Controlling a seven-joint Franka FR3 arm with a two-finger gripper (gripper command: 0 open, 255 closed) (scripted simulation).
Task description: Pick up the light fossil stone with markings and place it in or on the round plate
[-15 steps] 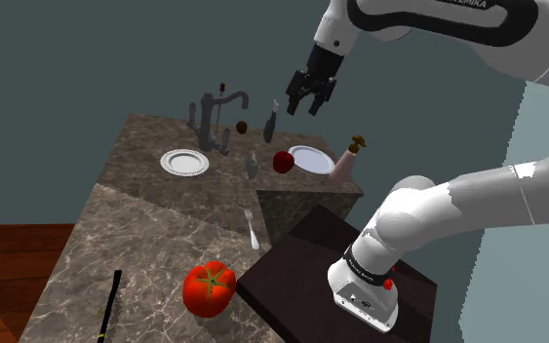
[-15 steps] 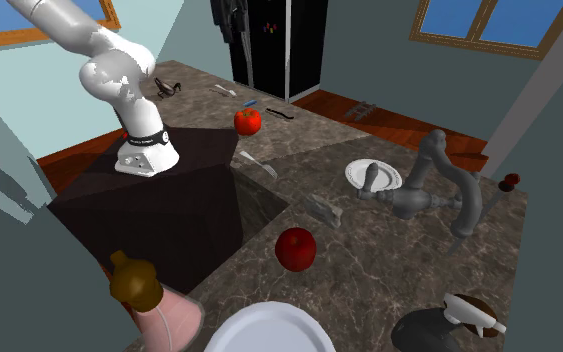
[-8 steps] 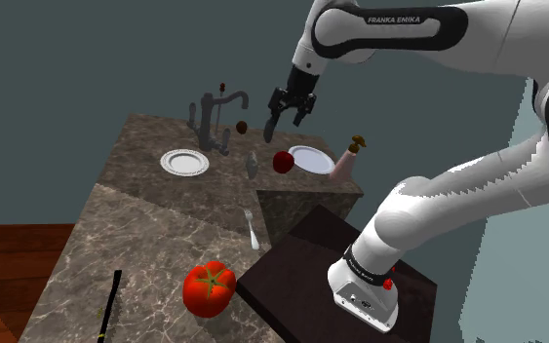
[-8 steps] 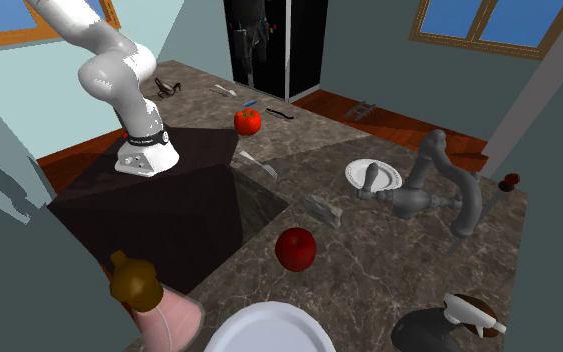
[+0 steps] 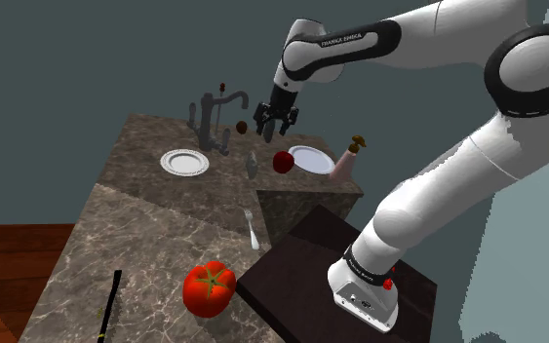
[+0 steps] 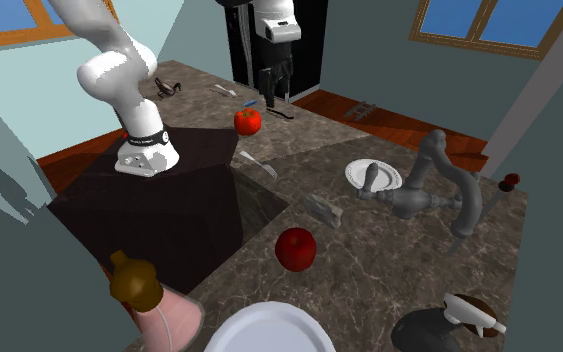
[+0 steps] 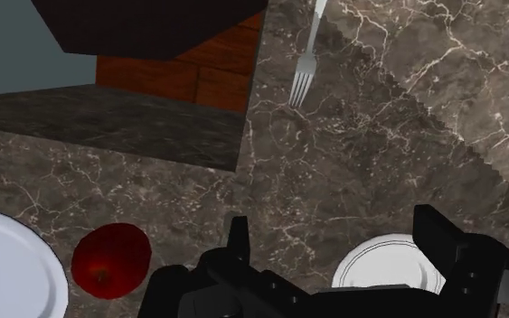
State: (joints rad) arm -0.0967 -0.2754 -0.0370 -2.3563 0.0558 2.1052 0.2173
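A small pale grey stone (image 5: 253,164) stands on the dark marble counter between two round white plates, close to the sink's corner (image 6: 321,210). One plate (image 5: 184,162) lies by the faucet (image 6: 374,175) (image 7: 388,266). The other plate (image 5: 309,159) lies beside a red apple (image 6: 269,330) (image 7: 8,271). My black gripper (image 5: 270,121) hangs open well above the counter, over the stretch between the plates (image 6: 274,85). Its fingers stand wide apart with nothing between them (image 7: 334,244).
A red apple (image 5: 283,162) (image 7: 110,257) lies beside the nearer plate. A grey faucet (image 5: 214,115), a pink bottle with a brown stopper (image 5: 345,161), a fork (image 5: 252,230) (image 7: 306,63), a tomato (image 5: 209,287) and a dark sink recess (image 6: 259,215) share the counter.
The arm has swung toward the shoulder view's left and lowered, bringing the gripper from above the right plate to over the counter near the faucet. The fingers stayed open.
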